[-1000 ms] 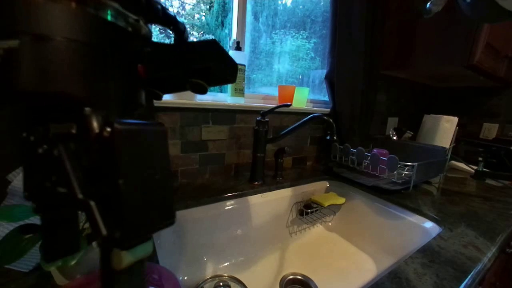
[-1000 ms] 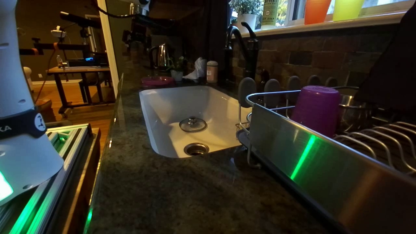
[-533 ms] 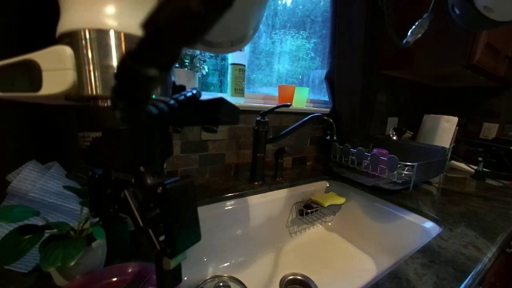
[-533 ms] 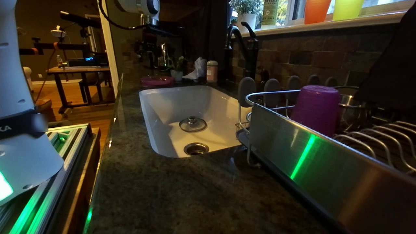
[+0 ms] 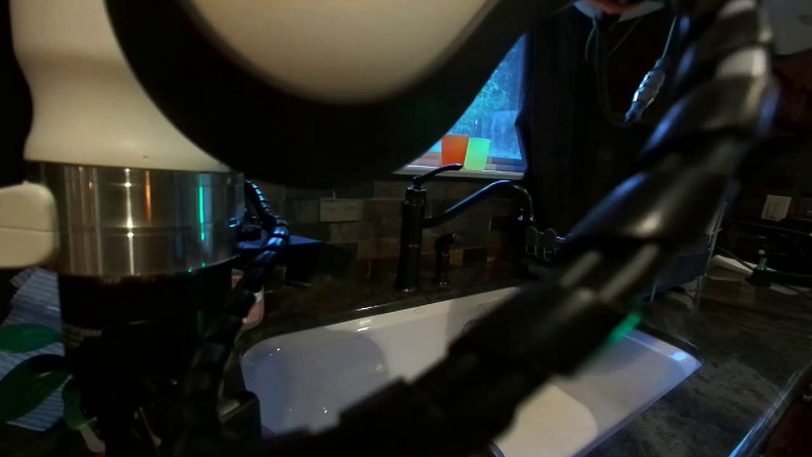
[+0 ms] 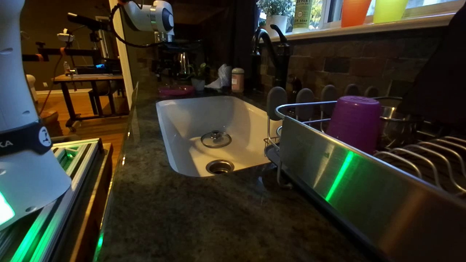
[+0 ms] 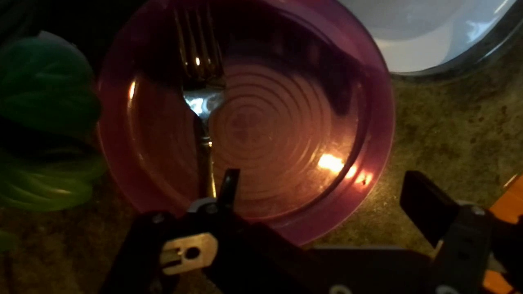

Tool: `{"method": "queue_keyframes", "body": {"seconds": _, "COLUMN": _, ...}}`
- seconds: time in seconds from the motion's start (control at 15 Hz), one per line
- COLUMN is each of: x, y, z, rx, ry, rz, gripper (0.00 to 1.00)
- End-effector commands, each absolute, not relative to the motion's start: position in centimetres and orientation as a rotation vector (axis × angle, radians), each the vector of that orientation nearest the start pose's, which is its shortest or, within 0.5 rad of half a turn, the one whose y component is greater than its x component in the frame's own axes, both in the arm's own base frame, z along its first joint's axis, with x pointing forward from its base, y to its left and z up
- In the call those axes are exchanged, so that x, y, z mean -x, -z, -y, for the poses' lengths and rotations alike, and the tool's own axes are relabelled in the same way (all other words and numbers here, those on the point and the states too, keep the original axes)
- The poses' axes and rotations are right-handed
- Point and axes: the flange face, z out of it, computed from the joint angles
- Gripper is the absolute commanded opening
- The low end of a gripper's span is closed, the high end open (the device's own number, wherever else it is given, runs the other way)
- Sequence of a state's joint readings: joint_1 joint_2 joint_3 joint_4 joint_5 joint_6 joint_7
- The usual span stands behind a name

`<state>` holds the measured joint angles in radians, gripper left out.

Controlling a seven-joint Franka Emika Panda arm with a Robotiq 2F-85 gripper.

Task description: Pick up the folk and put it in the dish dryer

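Observation:
The fork [image 7: 204, 102] is silver and lies on a purple plate [image 7: 378, 134] in the wrist view, its tines pointing to the top. My gripper [image 7: 320, 177] is open, with nothing between its fingers. Its left finger [image 7: 229, 188] is above the plate, just right of the fork's handle; its right finger [image 7: 427, 208] is beyond the plate's rim. The purple plate also shows in an exterior view [image 6: 176, 90], below the dark gripper. The dish dryer [image 6: 316, 160] is a metal rack with a purple cup [image 6: 355, 125] in it; the arm partly hides it in an exterior view [image 5: 685, 270].
The white sink [image 6: 167, 134] lies between plate and rack, with a glass lid [image 6: 216, 139] in it. A leafy plant [image 7: 45, 90] is close left of the plate. The faucet [image 6: 280, 58] stands behind the sink. A pink-labelled jar [image 6: 237, 79] stands beyond it.
The arm has moved lower over the plate. It now covers much of the window and sink in an exterior view. The rack, plate and lid have not moved.

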<state>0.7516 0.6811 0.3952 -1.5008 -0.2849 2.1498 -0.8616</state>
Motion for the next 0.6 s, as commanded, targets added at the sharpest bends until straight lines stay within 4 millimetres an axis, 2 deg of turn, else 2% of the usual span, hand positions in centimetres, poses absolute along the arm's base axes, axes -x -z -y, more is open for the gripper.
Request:
{"method": "queue_keyframes", "body": {"seconds": 0.0, "x": -34.4, "y": -27.5, "z": -62.7, "rx": -1.567, "ry": -0.067, "rz": -2.67, "gripper": 0.94}}
{"method": "queue_keyframes", "body": {"seconds": 0.33, "x": -36.3, "y": -25.9, "z": -62.1, "rx": -1.62, "ry": -0.093, "rz": -2.638, "gripper": 0.77}}
{"method": "queue_keyframes", "body": {"seconds": 0.4, "x": -36.8, "y": -25.6, "z": -62.1, "rx": -1.626, "ry": -0.105, "rz": -2.634, "gripper": 0.81}}
{"method": "queue_keyframes", "body": {"seconds": 0.47, "x": -37.3, "y": -25.5, "z": -62.2, "rx": -1.628, "ry": -0.121, "rz": -2.632, "gripper": 0.78}}
{"method": "queue_keyframes", "body": {"seconds": 0.53, "x": -37.6, "y": -25.4, "z": -62.2, "rx": -1.63, "ry": -0.133, "rz": -2.63, "gripper": 0.8}}
